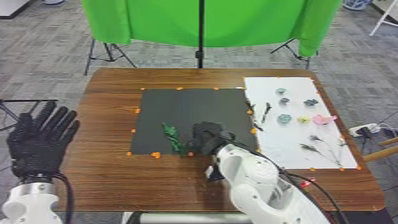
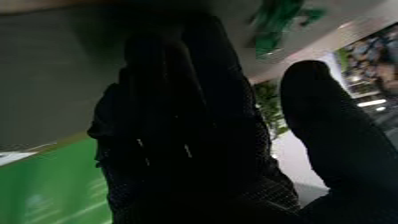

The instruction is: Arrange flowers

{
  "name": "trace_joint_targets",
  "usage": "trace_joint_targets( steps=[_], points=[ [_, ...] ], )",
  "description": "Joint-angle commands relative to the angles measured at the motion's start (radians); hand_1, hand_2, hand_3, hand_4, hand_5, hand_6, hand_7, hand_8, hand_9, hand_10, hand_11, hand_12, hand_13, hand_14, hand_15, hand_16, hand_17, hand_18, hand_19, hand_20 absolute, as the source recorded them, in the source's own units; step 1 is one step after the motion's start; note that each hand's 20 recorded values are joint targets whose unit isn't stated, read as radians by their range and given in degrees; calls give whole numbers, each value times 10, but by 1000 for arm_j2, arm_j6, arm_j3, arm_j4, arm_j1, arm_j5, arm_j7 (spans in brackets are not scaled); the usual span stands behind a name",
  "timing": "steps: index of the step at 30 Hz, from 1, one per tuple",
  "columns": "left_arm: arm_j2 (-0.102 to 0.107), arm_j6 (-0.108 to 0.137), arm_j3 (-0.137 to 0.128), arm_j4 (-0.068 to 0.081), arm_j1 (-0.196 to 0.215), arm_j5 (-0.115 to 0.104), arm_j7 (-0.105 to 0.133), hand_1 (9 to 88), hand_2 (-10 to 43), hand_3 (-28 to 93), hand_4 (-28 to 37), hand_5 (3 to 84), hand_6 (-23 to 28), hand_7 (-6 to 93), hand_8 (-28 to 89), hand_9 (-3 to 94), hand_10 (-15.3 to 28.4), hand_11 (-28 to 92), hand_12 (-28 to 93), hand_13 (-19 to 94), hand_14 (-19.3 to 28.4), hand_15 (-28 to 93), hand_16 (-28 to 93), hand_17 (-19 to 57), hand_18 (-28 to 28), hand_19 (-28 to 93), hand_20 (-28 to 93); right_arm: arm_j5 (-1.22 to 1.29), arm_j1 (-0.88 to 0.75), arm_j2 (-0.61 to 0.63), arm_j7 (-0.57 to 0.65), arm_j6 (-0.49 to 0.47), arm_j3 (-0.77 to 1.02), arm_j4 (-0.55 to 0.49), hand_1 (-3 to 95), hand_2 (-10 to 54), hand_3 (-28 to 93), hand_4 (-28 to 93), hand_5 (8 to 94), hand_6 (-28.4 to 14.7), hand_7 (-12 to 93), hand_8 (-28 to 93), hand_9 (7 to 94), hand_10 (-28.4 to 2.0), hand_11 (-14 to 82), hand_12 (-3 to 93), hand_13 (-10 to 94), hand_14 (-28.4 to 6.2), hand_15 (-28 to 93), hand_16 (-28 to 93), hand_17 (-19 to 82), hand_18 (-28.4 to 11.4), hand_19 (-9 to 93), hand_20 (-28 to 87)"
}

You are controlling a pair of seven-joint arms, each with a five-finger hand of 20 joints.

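In the head view the right hand point(image 1: 210, 136) is low over the lower right part of the black sheet point(image 1: 182, 107), just right of a green leafy stem point(image 1: 171, 137) lying there. The right wrist view has the right hand point(image 2: 191, 130) with straight fingers and the thumb spread apart, and the green stem point(image 2: 277, 25) beyond the fingertips, apart from them. The left hand point(image 1: 40, 140) is raised at the table's left edge, fingers straight. On the white sheet point(image 1: 275, 140) lie a pink flower point(image 1: 323, 120), a yellow flower point(image 1: 303, 120), blue-green flowers point(image 1: 284, 119) and dark dried stems point(image 1: 318, 149).
Small orange pieces point(image 1: 155, 155) line the sheets' edges on the brown table point(image 1: 115, 175). Dark twigs point(image 1: 266, 113) lie near the seam between the sheets. A small red item point(image 1: 307, 182) is beside the right forearm. A green backdrop point(image 1: 213, 25) stands behind.
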Motion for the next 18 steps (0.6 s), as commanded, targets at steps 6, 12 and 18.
trace_joint_targets(
  steps=[6,12,18],
  points=[
    [2,-2,32,4,-18,5,-5,235,105,739,-283,429,76,106,-85,394,135,160,114,338,125,175,-8,-44,147,357,130,-71,97,-107,-195,-99,-85,147,242,74,864,-198,820,-83,119,-111,533,-178,65,99,449,-199,510,193,213,-242,785,493],
    [8,-7,49,10,-30,5,-7,235,105,740,-283,428,77,107,-86,393,136,159,112,337,124,173,-8,-44,147,358,130,-74,118,-145,-180,-127,-91,199,239,74,877,-208,797,-69,135,-99,487,-167,59,97,430,-192,474,189,205,-239,775,500],
    [2,-12,44,10,-22,4,-7,234,105,742,-283,428,77,105,-87,392,136,158,110,336,126,172,-9,-44,147,358,129,-65,105,-147,-137,-142,-88,189,239,80,875,-212,785,-64,145,-102,476,-165,58,96,425,-189,464,189,204,-239,773,502]
  ],
)
